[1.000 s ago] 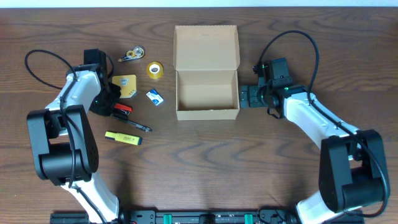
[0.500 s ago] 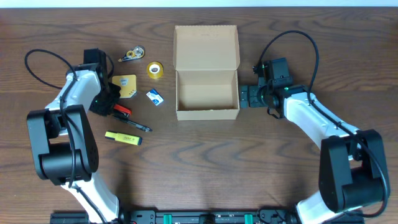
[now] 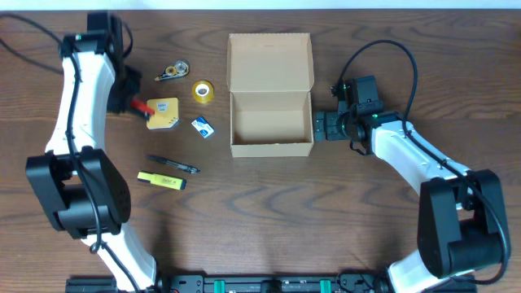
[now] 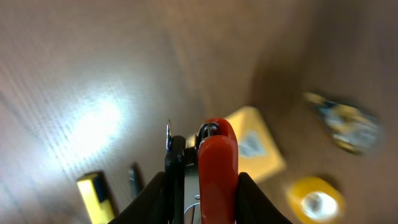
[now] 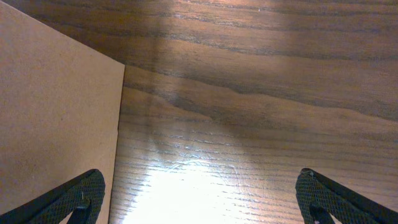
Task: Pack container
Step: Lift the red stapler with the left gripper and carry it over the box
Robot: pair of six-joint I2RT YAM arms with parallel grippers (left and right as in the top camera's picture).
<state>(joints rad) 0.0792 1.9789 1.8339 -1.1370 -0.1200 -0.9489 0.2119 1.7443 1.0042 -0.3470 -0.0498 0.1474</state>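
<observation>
The container (image 3: 270,147), a tan cardboard box, stands open at the table's middle with its flap lid (image 3: 270,61) laid back. It looks empty inside. My left gripper (image 3: 135,103) is raised at the far left, shut on a red and black stapler (image 3: 142,107) that sticks out between the fingers. In the left wrist view the stapler (image 4: 217,168) fills the lower centre, pinched from both sides. My right gripper (image 3: 322,127) rests open just right of the container's right wall (image 5: 56,112), fingers (image 5: 81,196) wide apart with only bare wood between them.
Left of the box lie a yellow sticky-note pad (image 3: 163,112), a yellow tape roll (image 3: 203,91), a correction-tape dispenser (image 3: 172,72), a small blue-and-white eraser (image 3: 203,127), a black pen (image 3: 172,165) and a yellow highlighter (image 3: 161,180).
My left arm closed on the stapler near the pen, lifted it off the table and swung up toward the back left. The right arm stayed still.
</observation>
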